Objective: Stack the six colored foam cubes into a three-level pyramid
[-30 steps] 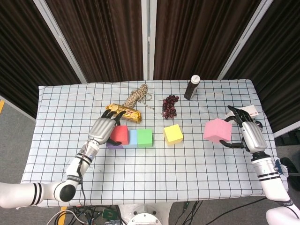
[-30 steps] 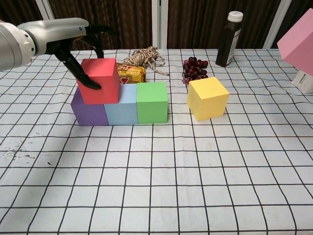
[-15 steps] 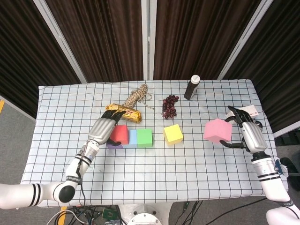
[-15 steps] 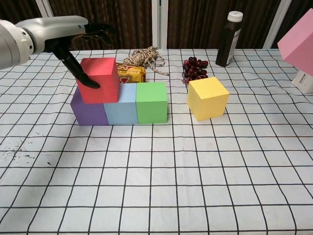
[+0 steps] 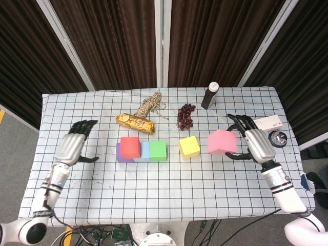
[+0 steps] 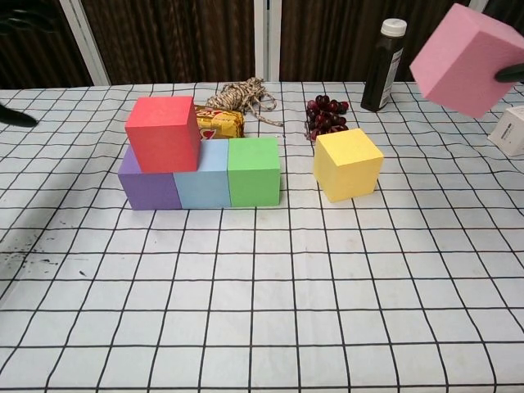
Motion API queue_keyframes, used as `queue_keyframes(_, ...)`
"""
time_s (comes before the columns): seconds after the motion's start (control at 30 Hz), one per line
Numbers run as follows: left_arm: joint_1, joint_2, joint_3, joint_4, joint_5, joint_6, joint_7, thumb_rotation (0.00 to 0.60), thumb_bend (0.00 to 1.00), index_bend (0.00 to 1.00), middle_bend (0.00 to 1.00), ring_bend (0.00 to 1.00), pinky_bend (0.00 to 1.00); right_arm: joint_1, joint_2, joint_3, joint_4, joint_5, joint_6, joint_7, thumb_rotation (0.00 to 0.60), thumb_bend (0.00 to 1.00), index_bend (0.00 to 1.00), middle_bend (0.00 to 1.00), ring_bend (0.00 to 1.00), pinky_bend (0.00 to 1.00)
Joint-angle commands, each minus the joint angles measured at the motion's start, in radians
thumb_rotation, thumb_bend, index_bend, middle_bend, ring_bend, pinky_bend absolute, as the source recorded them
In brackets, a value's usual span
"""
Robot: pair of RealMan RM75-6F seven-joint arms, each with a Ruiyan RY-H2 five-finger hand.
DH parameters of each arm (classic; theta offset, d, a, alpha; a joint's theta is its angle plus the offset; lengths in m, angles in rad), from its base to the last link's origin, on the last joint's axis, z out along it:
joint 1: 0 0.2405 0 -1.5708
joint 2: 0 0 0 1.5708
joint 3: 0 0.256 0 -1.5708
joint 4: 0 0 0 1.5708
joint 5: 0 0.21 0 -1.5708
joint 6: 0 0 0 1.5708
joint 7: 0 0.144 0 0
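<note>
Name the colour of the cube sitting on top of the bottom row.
Red: the red cube rests on the purple and light blue ones, clearest in the chest view.

A table [image 5: 169,200] draped in a white cloth with a black grid stood on a grey floor [image 5: 15,148]. Behind it hung dark brown pleated curtains [image 5: 118,41] divided by pale metal posts [image 5: 163,36], under even indoor light.

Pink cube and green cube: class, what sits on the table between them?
The yellow cube sits between the held pink cube and the green cube, apart from both; both views show it.
</note>
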Motion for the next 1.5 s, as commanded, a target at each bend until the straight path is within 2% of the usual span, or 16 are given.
queue_keyframes(0.03, 0.126, 0.078, 0.074, 0.052, 0.099, 0.095, -0.125, 0.6, 0.0, 0.03, 0.05, 0.0, 0.0, 0.095, -0.023, 0.013, 0.023, -0.062, -0.094, -0.017, 0.6, 0.08, 0.0, 0.44, 0.08, 0.0)
queue_keyframes(0.23, 0.231, 0.088, 0.108, 0.147, 0.171, 0.165, -0.252, 0.6, 0.0, 0.03, 0.05, 0.0, 0.0, 0.224, -0.103, 0.024, 0.095, -0.119, -0.192, -0.021, 0.6, 0.08, 0.0, 0.48, 0.12, 0.0)
queue_keyframes(0.53, 0.322, 0.068, 0.121, 0.246, 0.26, 0.218, -0.379, 0.6, 0.0, 0.03, 0.05, 0.0, 0.0, 0.343, -0.269, 0.046, 0.205, -0.049, -0.259, -0.108, 0.6, 0.09, 0.0, 0.49, 0.12, 0.0)
queue_keyframes(0.67, 0.351, 0.058, 0.129, 0.301, 0.334, 0.244, -0.48, 0.6, 0.0, 0.03, 0.05, 0.0, 0.0, 0.364, -0.341, 0.064, 0.239, 0.018, -0.237, -0.2, 0.6, 0.09, 0.0, 0.5, 0.12, 0.0)
queue_keyframes(0.77, 0.373, 0.046, 0.145, 0.338, 0.372, 0.254, -0.511, 0.6, 0.0, 0.03, 0.05, 0.0, 0.0, 0.38, -0.379, 0.072, 0.25, 0.072, -0.24, -0.256, 0.6, 0.09, 0.0, 0.5, 0.12, 0.0)
queue_keyframes(1.1, 0.416, 0.028, 0.155, 0.399, 0.405, 0.245, -0.58, 0.6, 0.0, 0.03, 0.08, 0.0, 0.0, 0.442, -0.473, 0.092, 0.25, 0.257, -0.246, -0.46, 0.6, 0.09, 0.0, 0.51, 0.12, 0.0)
queue_keyframes(1.5, 0.427, 0.029, 0.144, 0.432, 0.437, 0.224, -0.652, 0.6, 0.0, 0.03, 0.08, 0.0, 0.0, 0.519, -0.495, 0.113, 0.128, 0.56, -0.171, -0.747, 0.6, 0.09, 0.0, 0.51, 0.13, 0.0)
